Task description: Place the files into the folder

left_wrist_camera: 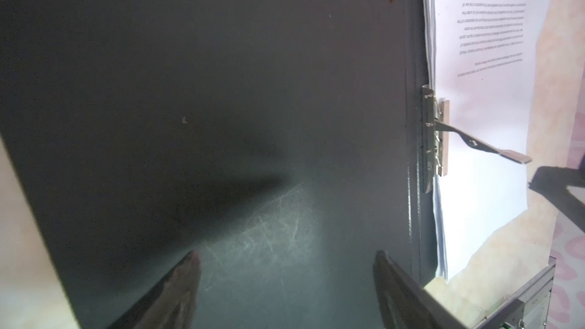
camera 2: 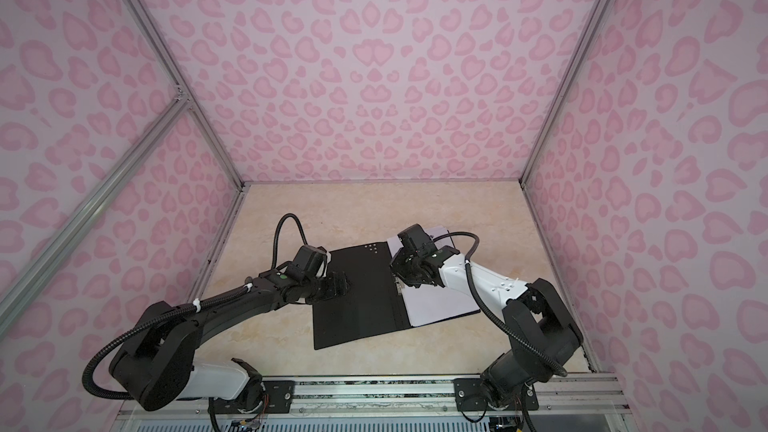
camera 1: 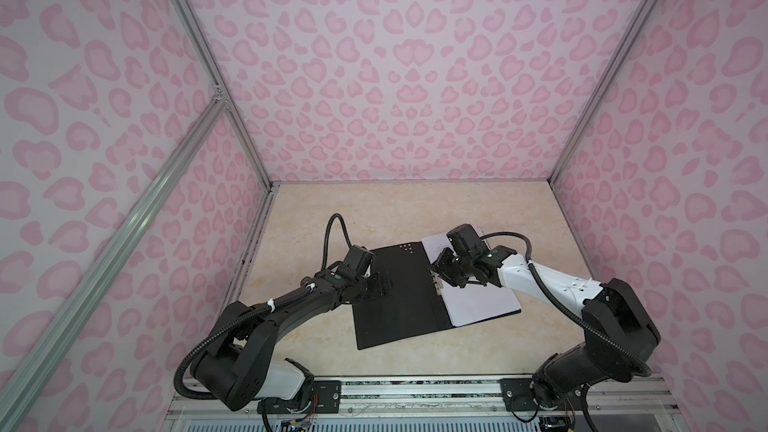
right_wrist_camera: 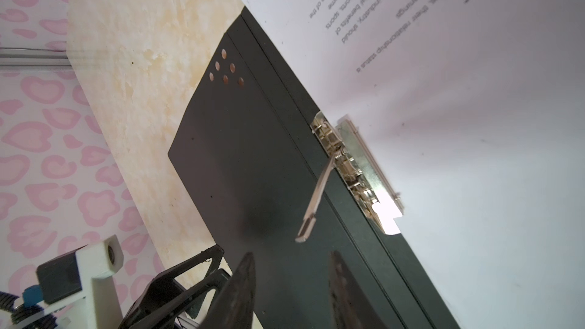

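Right wrist view shows us the files (right_wrist_camera: 474,153), light and floppy, in the open folder (right_wrist_camera: 253,153) just ahead of the half-closed, empty right gripper (right_wrist_camera: 291,257); we would pinch their free edge, and the left gripper (left_wrist_camera: 286,254) stands wide.

The folder (camera 1: 395,309) lies open on the table (camera 1: 316,209), near its middle. The files (camera 1: 482,301) lie on the folder's right half, reaching past its far edge. The clip (right_wrist_camera: 348,169) sits on the folder's spine, at the files' left edge, between its 2 halves.
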Controlling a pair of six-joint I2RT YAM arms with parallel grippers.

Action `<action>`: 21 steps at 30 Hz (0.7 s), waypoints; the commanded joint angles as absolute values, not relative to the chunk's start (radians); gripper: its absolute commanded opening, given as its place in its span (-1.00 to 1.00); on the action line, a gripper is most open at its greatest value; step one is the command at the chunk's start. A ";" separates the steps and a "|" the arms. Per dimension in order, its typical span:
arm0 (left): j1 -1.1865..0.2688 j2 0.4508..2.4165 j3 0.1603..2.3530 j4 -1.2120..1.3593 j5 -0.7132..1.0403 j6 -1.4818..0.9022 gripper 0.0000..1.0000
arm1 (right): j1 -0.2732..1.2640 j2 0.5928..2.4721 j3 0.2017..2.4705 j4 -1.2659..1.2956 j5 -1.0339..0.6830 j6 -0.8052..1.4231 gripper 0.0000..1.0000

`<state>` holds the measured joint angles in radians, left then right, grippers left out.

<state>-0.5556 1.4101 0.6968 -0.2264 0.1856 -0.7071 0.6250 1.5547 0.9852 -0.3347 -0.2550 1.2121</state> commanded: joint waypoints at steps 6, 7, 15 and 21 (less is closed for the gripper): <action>-0.555 1.426 0.675 -0.192 0.183 -0.698 0.73 | 0.629 1.596 1.000 -0.333 -0.261 1.241 -0.42; -0.555 1.428 0.674 -0.192 0.184 -0.698 0.73 | 0.630 1.599 0.999 -0.330 -0.263 1.241 -0.43; -0.555 1.437 0.678 -0.190 0.186 -0.693 0.73 | 0.631 1.618 1.002 -0.327 -0.278 1.244 -0.57; -0.554 1.446 0.677 -0.189 0.186 -0.693 0.73 | 0.632 1.615 0.994 -0.324 -0.278 1.241 -0.62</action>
